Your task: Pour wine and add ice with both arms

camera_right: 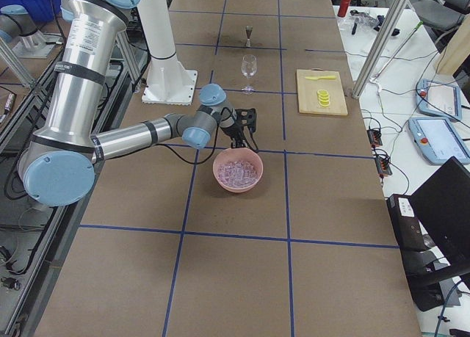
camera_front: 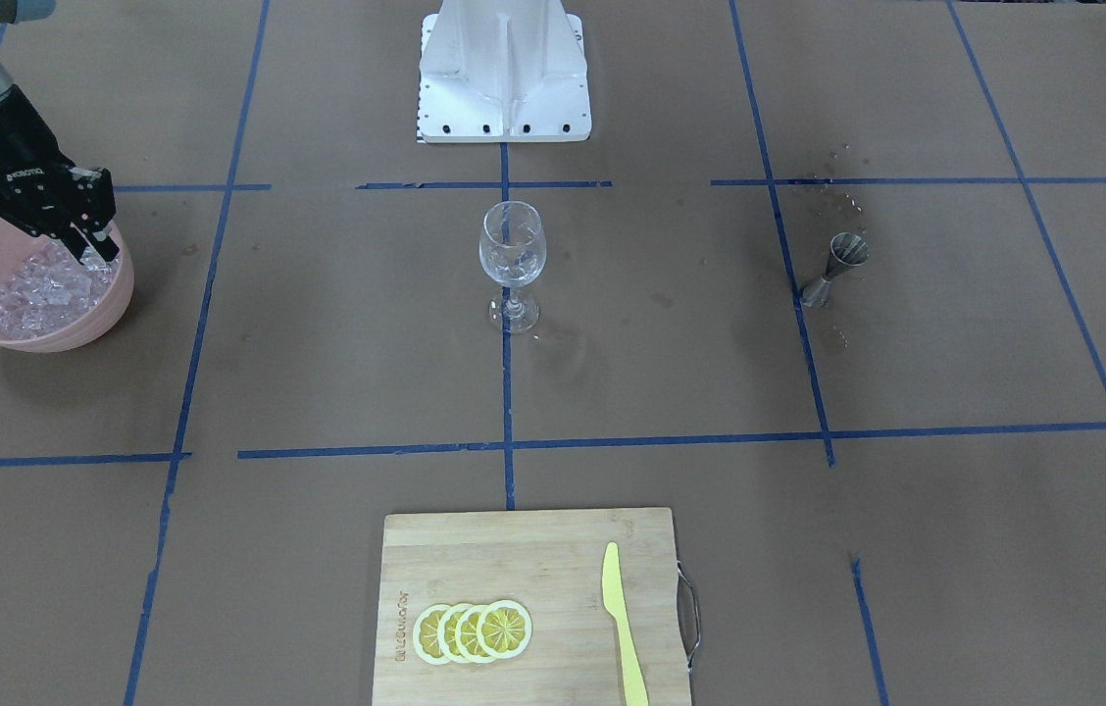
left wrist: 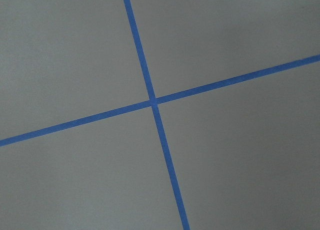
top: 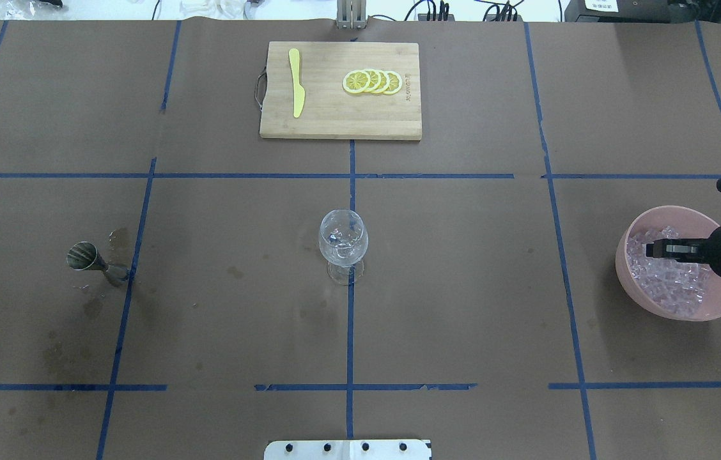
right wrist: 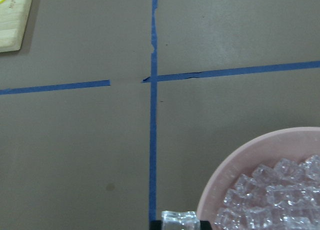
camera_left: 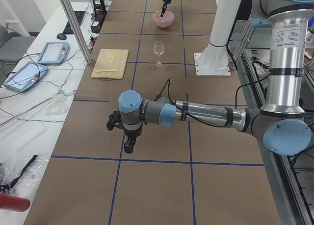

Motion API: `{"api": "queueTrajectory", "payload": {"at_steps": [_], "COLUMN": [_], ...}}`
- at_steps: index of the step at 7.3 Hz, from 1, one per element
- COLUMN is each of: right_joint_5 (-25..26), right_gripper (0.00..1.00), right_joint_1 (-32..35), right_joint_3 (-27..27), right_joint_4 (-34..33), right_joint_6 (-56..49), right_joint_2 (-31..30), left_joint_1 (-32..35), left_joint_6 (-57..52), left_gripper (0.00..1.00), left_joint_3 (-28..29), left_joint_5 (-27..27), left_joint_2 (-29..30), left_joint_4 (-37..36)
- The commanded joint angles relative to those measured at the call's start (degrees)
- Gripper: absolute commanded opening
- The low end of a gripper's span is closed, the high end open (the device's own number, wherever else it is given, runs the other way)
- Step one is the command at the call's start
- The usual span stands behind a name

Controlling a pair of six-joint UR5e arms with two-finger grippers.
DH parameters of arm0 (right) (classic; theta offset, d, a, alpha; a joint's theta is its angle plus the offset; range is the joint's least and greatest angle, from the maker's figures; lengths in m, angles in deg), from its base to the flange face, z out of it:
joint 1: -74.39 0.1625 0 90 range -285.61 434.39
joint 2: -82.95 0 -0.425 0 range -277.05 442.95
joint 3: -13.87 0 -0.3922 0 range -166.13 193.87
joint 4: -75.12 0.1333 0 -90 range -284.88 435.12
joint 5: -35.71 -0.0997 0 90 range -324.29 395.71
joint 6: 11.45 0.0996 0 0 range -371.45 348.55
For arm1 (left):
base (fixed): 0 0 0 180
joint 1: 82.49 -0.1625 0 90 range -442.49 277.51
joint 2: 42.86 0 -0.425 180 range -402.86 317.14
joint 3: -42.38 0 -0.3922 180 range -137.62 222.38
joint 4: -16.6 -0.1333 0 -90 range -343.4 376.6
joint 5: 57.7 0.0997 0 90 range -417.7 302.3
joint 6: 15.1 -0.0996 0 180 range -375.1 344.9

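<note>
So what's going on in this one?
The right gripper is over the pink bowl of ice, and its wrist view shows an ice chunk pinched between the fingertips. The wine glass stands mid-table, well apart from the bowl. The left gripper hangs over plain table, away from the jigger.

A bamboo cutting board (camera_front: 533,554) lies at the operators' edge of the table, with a metal handle (camera_front: 691,613) on one short side. Four overlapping lemon slices (camera_front: 473,631) and a yellow knife (camera_front: 624,637) rest on it, apart from each other. Blue tape lines (camera_front: 507,392) grid the brown paper cover (camera_front: 318,343). Two tablets (camera_left: 51,52) lie on a side bench.
</note>
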State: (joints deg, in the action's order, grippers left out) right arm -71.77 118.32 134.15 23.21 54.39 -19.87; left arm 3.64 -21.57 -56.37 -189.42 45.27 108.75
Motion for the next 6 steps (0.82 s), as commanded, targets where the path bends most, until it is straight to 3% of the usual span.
{"api": "queueTrajectory", "payload": {"at_steps": [1,4,6], "right_joint_5": [-0.2,0.9,2.6], "right_gripper": [0.0,0.0,0.0], "right_joint_1": [-2.3,-6.4,-11.0], "right_joint_3": [2.0,2.2,1.5], "right_joint_4": [-13.8,-44.5,-47.5], "right_joint_6": [0.0,0.5,2.3], "right_joint_2": [11.0,37.0,45.5], "left_joint_1": [0.2,0.6,0.6], "left_joint_6": [-7.4,-9.1,-9.2], "left_gripper": [1.0,1.0,1.0], "left_joint_3": [0.0,0.0,0.0], "left_joint_5": [0.0,-0.1,-0.2], "left_joint_2": [-0.7,-0.8,-0.8], "left_joint_4": [-0.4,-3.2,-3.2]}}
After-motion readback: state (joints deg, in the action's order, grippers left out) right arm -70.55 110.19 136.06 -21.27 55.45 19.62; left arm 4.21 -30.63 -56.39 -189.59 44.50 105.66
